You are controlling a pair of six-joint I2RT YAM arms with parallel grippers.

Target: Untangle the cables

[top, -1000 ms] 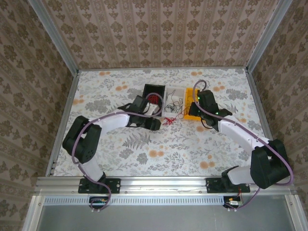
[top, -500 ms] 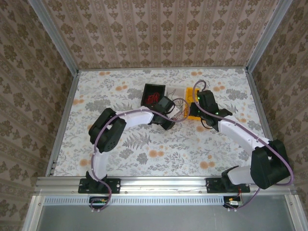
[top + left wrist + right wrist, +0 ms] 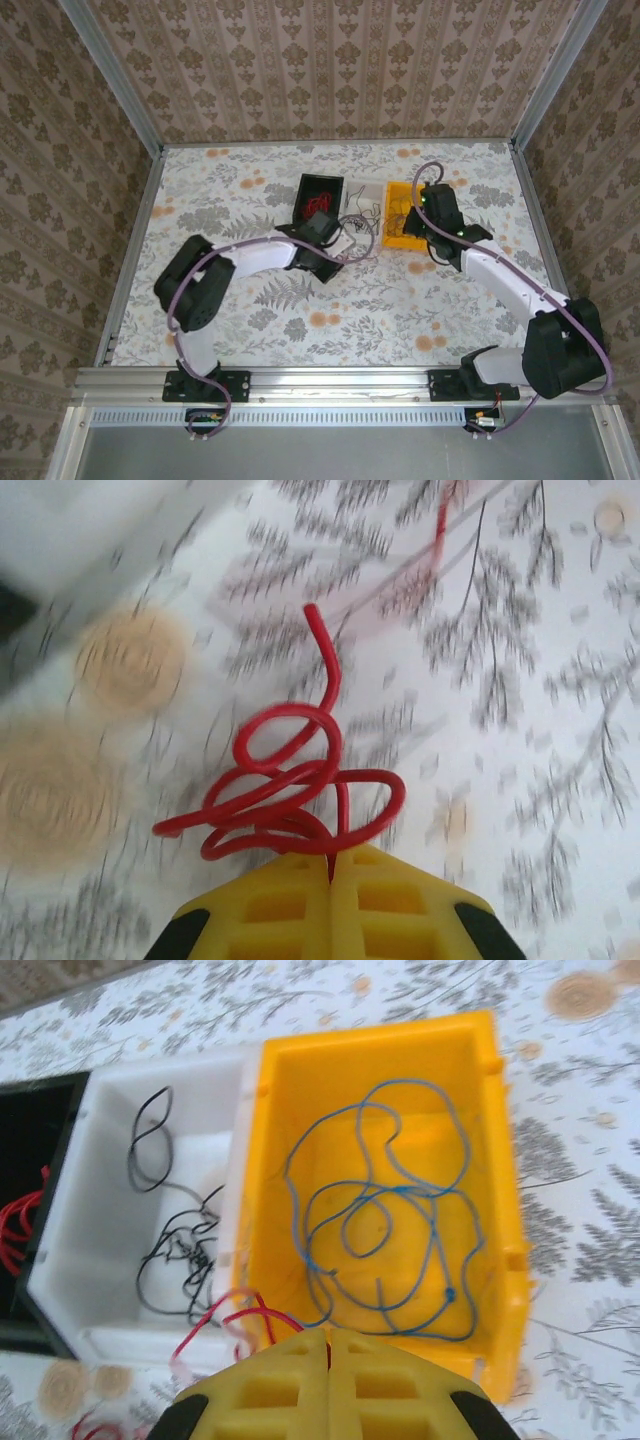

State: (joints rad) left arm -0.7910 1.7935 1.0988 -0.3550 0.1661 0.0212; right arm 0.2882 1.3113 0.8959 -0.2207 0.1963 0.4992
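Note:
In the left wrist view a coiled red cable (image 3: 290, 800) hangs in front of my left gripper (image 3: 331, 855), whose yellow jaws are shut on one strand of it above the flowered table. From above, the left gripper (image 3: 333, 262) sits just in front of the bins. My right gripper (image 3: 328, 1335) is shut on a thin red cable (image 3: 235, 1320) at the near edge of the yellow bin (image 3: 490, 1140). Blue cables (image 3: 385, 1210) lie in that bin. Black cables (image 3: 175, 1250) lie in the white bin (image 3: 60, 1260). In the top view the right gripper (image 3: 418, 228) is at the yellow bin (image 3: 398, 238).
A black bin (image 3: 320, 192) holding red cables stands left of the white bin (image 3: 362, 192); its corner shows in the right wrist view (image 3: 15, 1160). The three bins sit side by side at mid-table. Metal rails and patterned walls enclose the floral table (image 3: 420, 300).
My left gripper closed on the red cable and the left arm swung right, then back left. The right gripper shifted a little to the right, staying shut.

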